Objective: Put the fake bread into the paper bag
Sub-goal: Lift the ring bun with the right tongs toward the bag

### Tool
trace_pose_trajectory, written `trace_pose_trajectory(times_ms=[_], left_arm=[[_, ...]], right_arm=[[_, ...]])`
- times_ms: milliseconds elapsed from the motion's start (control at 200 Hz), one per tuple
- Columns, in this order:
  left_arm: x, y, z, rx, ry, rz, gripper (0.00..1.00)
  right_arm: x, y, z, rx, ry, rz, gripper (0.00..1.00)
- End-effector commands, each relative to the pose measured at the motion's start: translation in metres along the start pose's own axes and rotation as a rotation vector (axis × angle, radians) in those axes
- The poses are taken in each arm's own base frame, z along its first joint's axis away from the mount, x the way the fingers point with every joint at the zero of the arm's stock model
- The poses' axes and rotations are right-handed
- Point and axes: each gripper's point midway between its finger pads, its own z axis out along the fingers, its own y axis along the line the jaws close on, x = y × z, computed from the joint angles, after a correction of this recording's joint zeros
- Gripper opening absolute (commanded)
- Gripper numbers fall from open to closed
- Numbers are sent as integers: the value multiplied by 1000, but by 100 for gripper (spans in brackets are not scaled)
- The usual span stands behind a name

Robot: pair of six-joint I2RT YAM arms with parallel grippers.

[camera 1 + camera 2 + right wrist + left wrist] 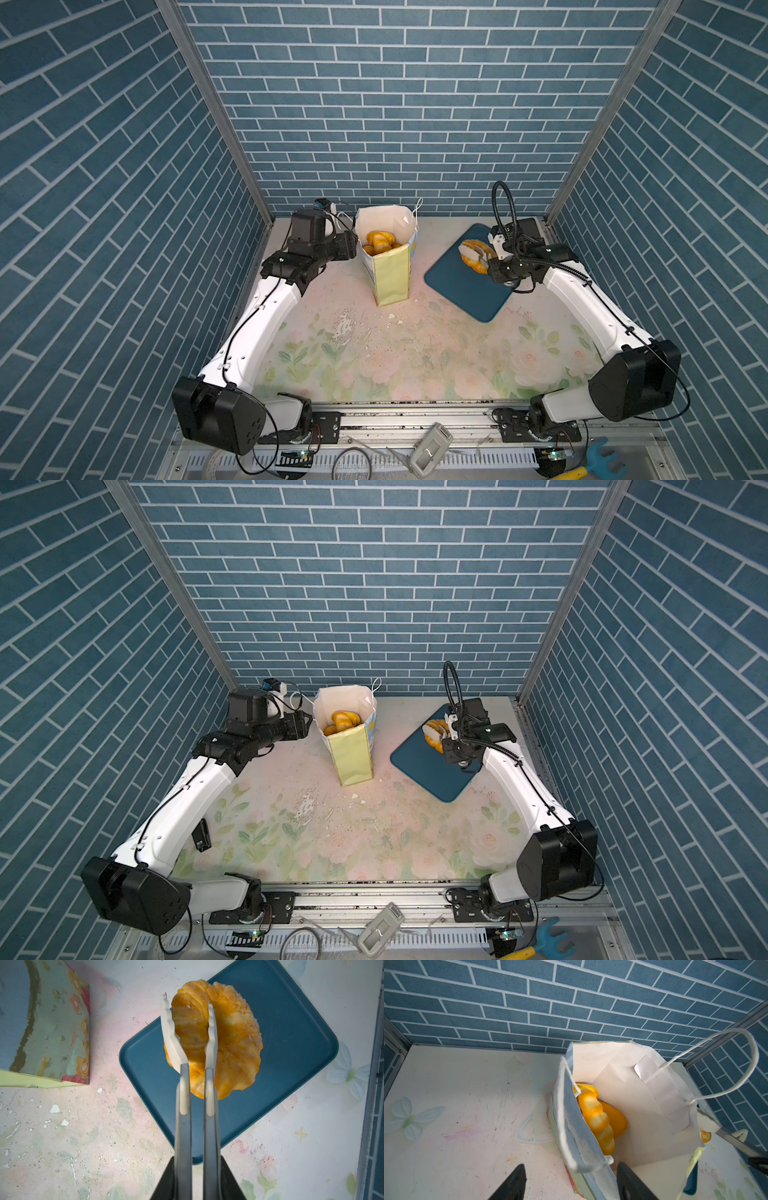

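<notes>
The fake bread (379, 242) lies mostly in the paper bag (390, 278), which stands open at about 12 o'clock on the flowered surface (374, 357). One sugared ring (232, 1039) is outside it, held on edge over the dark blue tray (457, 291) at 2 o'clock. The right gripper (196, 1167) has its jaws pressed tight on a pair of tongs (184, 1126), whose white tips pinch the ring, one at its hole and one on its outer rim. Whether the ring hangs clear of the tray cannot be told. At the bag's 9 o'clock side the left gripper (571, 1165) holds its jaws spread, beside the near wall, both outside the mouth. The step in hand appears to be the pick-up of the last piece in view. The next move calls for a lift, a carry toward 9 o'clock across the gap, and a release above the mouth, high enough to miss the rim.
</notes>
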Motion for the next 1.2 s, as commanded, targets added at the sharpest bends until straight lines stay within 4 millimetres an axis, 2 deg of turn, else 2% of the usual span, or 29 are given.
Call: trace_pose_trajectory(times_ms=[0,780,940,1195], left_arm=[[-1,-3,-3,16,-13,-10,71],[2,-4,-5,27,-11,-13,71],[3,-3,-2,26,-5,-12,71],[1,-4,3,31,1,-13,71]], right_arm=[[-7,5,-14,-22,-59,25,13],[-9,11,-62,-32,-152,37,9],[-22,19,-86,-71,-209,13,9],[-63,41,-139,-122,-370,-90,9]])
